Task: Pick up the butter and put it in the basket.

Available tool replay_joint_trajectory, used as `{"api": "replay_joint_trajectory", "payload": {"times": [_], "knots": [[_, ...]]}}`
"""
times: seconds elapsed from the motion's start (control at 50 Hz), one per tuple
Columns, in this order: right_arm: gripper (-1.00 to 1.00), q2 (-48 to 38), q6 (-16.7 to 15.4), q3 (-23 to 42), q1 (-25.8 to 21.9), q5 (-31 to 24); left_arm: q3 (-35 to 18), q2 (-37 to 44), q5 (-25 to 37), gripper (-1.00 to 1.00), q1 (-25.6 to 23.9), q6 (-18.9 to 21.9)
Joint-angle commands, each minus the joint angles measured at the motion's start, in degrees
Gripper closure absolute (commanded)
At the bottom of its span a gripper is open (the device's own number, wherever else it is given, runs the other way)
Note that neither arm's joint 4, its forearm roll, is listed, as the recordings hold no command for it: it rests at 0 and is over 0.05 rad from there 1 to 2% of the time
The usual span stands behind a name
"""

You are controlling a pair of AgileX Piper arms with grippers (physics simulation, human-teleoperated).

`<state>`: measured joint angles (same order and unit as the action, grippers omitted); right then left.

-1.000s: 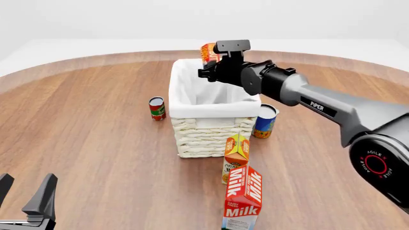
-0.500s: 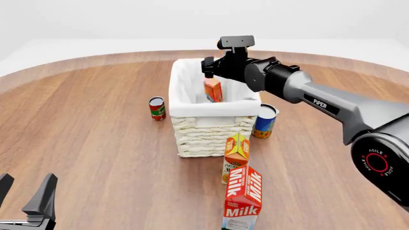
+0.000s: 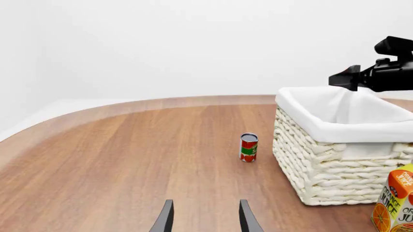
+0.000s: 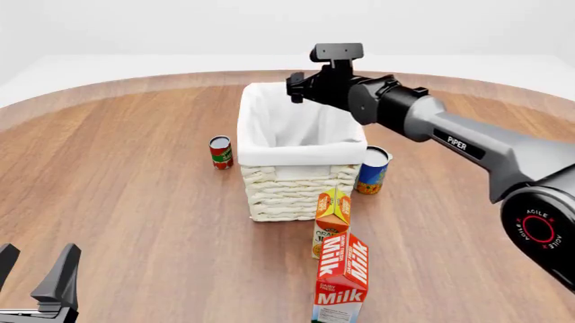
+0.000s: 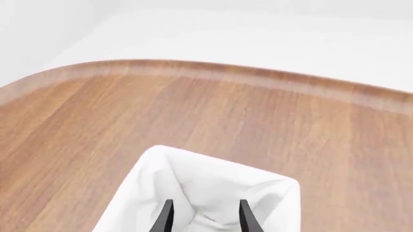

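Front view: your right gripper (image 4: 310, 86) hovers over the far rim of the tall cream-white woven wicker basket with white cloth liner (image 4: 297, 178), fingers parted, holding nothing. Small red butter box isn't visible; likely down inside, directly below that hand. Left gripper (image 4: 36, 276) sits near-left, spread apart, empty, well apart from the basket.

You had a cream-white woven basket (image 4: 289, 192) with a white liner on a brown wood-grain desk (image 4: 134, 202), beside a red-and-white milk carton (image 4: 341, 278).
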<state>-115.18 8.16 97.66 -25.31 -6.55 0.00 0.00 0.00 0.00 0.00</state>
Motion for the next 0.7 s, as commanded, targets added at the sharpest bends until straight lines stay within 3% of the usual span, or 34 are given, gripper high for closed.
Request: {"api": "replay_joint_trajectory", "payload": {"times": [0.02, 0.7], "knots": [[-1.00, 0.5, -0.1, -0.3, 0.3, 0.4, 0.0, 0.0, 0.0, -1.00, 0.0, 0.0], [-1.00, -0.9, 0.2, -0.2, -0.8, 4.1, 0.0, 0.0, 0.0, -1.00, 0.0, 0.0]]}}
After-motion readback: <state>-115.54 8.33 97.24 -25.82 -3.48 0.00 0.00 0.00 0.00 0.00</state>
